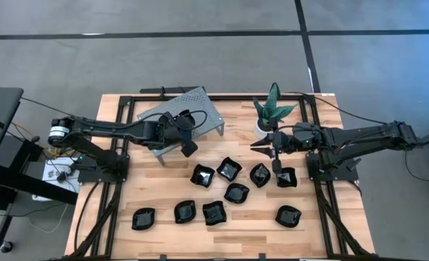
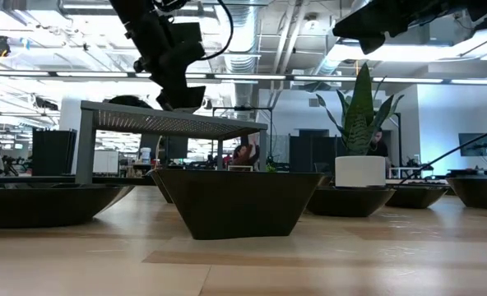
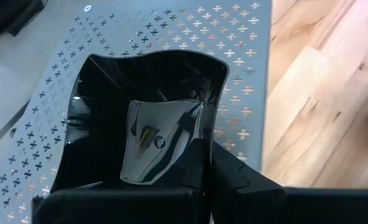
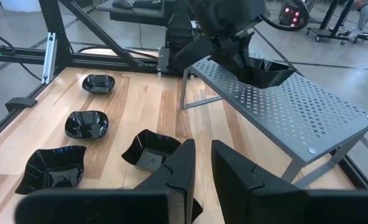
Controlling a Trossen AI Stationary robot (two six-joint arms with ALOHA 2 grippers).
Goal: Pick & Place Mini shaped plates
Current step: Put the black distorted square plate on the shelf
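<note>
The left gripper hovered over the near right part of the grey perforated stand, at the far left of the wooden surface. Its jaws were pinched on the rim of one black mini plate, which hung above the stand's perforated top; from the right wrist view that plate sat tilted just over the metal, and whether it touched could not be told.

The right gripper waited to the right, just near of the green plant in its white pot, above the far right of the cluster of plates. Its jaws stood slightly apart and held nothing.

The other black plates lay scattered on the surface near of the stand. A far row held four between the two arms, the rightmost under the right gripper. One sat in the middle, and a near row ran from the left plate to the right plate.
</note>
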